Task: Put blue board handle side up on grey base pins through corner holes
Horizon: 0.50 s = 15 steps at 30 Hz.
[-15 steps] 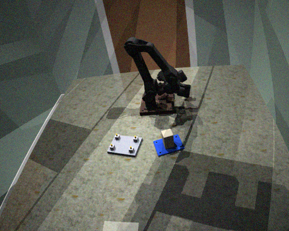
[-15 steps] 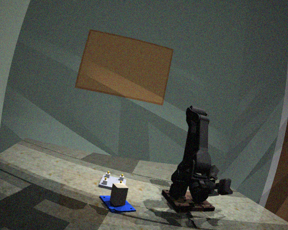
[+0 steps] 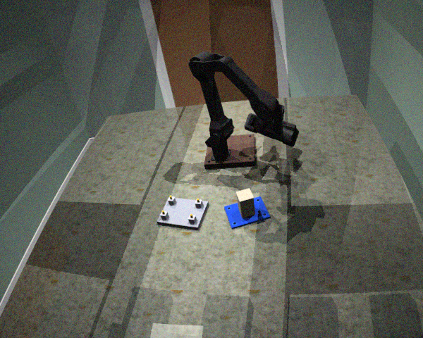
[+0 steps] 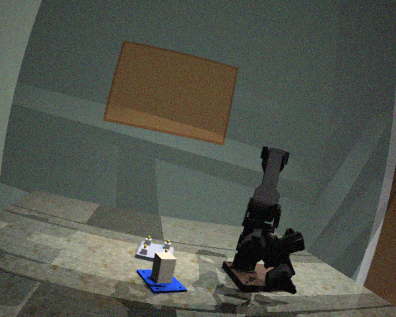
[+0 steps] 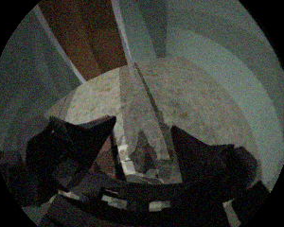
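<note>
The blue board lies flat on the table, handle side up, rotated a little relative to the base. Its pale square handle stands upright. The grey base lies to the left of the board in the top view, a short gap apart. Its four posts with gold pins stand uncovered. My gripper is open and empty. It is raised above the table beside the arm's mount, away from the board and behind it in the top view. Its fingertips are hard to make out in the top and exterior views.
The arm's brown mounting plate is behind the base and board in the top view. The table extends around them, with dark shadows across it. A brown panel is on the wall.
</note>
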{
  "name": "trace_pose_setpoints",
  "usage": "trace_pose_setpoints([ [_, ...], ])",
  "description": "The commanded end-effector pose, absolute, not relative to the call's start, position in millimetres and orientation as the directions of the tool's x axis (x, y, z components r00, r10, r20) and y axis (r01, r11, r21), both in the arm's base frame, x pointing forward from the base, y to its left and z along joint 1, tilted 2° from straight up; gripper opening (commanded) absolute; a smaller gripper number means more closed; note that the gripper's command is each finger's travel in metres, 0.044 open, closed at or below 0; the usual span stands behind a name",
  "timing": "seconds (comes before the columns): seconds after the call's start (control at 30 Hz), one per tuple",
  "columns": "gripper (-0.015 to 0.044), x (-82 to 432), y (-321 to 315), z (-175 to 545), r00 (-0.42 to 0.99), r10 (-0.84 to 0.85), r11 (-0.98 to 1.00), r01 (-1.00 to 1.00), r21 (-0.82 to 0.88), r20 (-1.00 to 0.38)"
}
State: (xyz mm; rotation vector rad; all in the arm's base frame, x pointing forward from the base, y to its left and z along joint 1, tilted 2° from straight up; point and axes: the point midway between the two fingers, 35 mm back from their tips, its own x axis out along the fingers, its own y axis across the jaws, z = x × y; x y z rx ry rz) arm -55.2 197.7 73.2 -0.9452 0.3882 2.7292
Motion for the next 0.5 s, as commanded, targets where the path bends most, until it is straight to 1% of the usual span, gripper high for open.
trace_pose_setpoints([
  [0.0,0.044,4.2,220.0,80.9,-0.629,0.192,-0.724,-0.609,0.325,-0.753],
  [0.13,0.044,67.2,225.7,91.8,-0.48,0.22,-0.379,-0.844,0.379,-0.849],
  [0.23,0.044,107.8,221.7,100.6,-0.379,0.222,-0.126,-0.925,0.36,-0.898],
  [0.37,0.044,162.2,205.7,115.1,-0.243,0.194,0.242,-0.927,0.287,-0.95],
  [0.47,0.044,200.4,185.5,127.9,-0.151,0.148,0.51,-0.835,0.206,-0.977],
])
